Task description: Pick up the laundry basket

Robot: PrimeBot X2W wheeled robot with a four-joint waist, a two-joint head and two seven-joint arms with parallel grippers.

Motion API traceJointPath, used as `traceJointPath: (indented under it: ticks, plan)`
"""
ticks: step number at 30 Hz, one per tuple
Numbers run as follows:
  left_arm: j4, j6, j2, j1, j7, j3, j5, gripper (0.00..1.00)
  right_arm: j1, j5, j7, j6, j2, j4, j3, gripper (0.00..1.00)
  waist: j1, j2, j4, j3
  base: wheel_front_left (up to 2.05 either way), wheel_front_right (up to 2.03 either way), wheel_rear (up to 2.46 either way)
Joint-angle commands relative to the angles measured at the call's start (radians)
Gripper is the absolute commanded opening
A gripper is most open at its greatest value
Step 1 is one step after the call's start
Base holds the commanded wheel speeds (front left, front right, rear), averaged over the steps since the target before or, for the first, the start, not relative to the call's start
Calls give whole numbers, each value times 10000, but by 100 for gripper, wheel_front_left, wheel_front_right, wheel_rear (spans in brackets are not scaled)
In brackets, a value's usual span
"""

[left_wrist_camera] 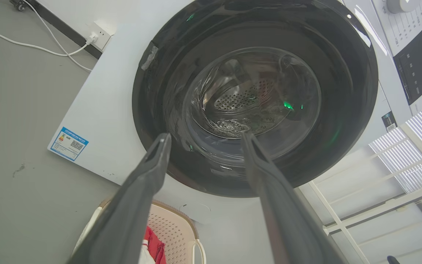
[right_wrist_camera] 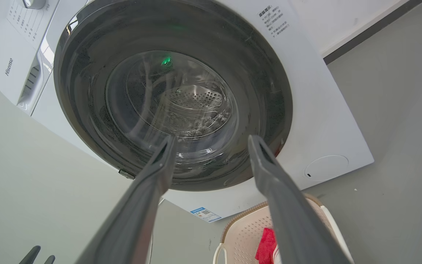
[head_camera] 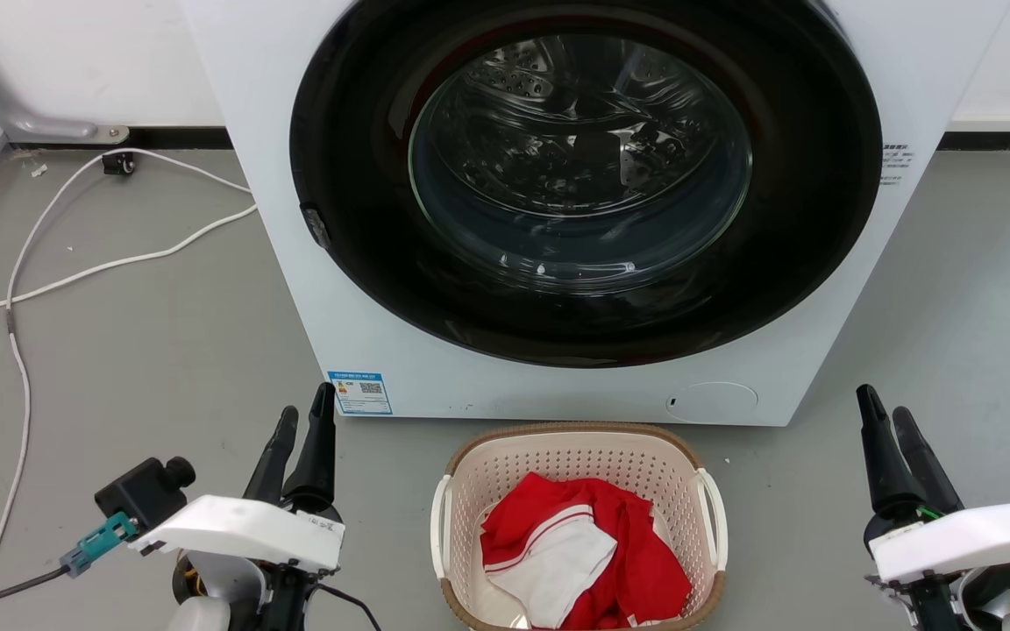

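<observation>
Washing machine [head_camera: 312,289]: far centre, on the floor [head_camera: 163,368].
Laundry basket [head_camera: 575,460]: near centre, on the floor just before the machine.
Clothes [head_camera: 593,552]: in the basket.
Cables [head_camera: 119,263]: on the floor, left of the machine.
Left gripper [head_camera: 306,401]: left of the basket, apart from it.
Right gripper [head_camera: 883,403]: right of the basket, apart from it.

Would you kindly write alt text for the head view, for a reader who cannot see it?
A cream laundry basket holding red and white clothing sits on the grey floor before a white front-loading washing machine, between the left gripper and right gripper, both open.
</observation>
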Motion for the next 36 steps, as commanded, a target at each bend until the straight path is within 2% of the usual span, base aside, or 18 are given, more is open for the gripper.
traceJointPath:
  ticks: [1,15,36]
  plan:
    - [-129,14,78,-324,-85,-62,306,100,-36,-330,-10,18,-2,-216,1,100,0,-1,0,11,0,0,0]
    - [-107,243,182,-214,-522,-438,2208,100,201,-2420,-66,20,42,-594,138,100,0,-1,-31,34,0,0,0]
    - [-117,348,235,-239,-1077,-910,4479,100,687,-4521,165,22,47,-1296,82,100,0,-1,43,65,0,0,0]
